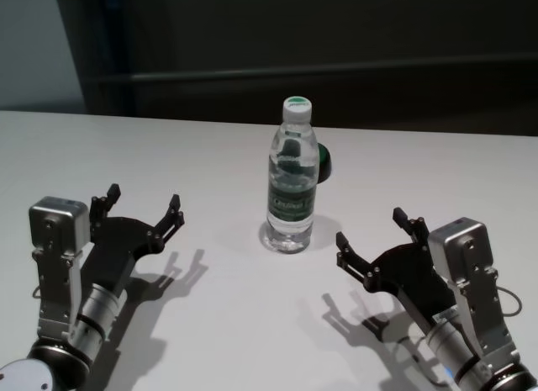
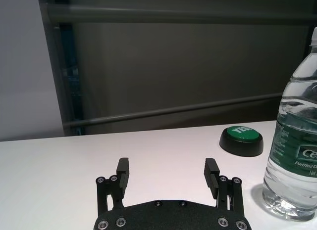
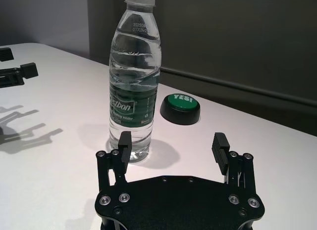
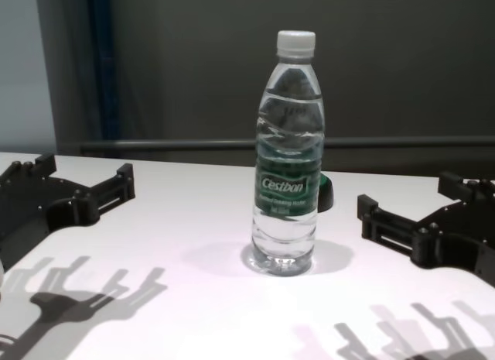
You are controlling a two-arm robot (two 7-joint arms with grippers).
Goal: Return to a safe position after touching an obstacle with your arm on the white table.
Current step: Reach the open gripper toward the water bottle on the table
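While both arms sit low over the near part of the white table (image 1: 218, 324), the water bottle (image 1: 292, 182) stands upright between them, nearer the middle, touched by neither. Left gripper (image 1: 141, 208) hangs off to the bottle's left, jaws spread wide with nothing between them; right gripper (image 1: 370, 237) mirrors it on the other side, jaws likewise apart and empty. Both point forward and a little inward, clear of the bottle, which reads to me as a pulled-back resting pose rather than a reach. Bottle: clear ribbed plastic, waisted above the dark green label, white screw cap, filled with water nearly to the neck; tall on a narrow base, so likely easy to tip with a sideways knock. Just behind it lies a low round puck (image 3: 180, 108), black body, glossy green top with white lettering, apparently not touching the bottle, though the head view hides the gap. Tabletop is smooth, matte white, and shows crisp shadows of the fingers. Gripper plates are flat black with bright screw heads; wrists are brushed grey metal.
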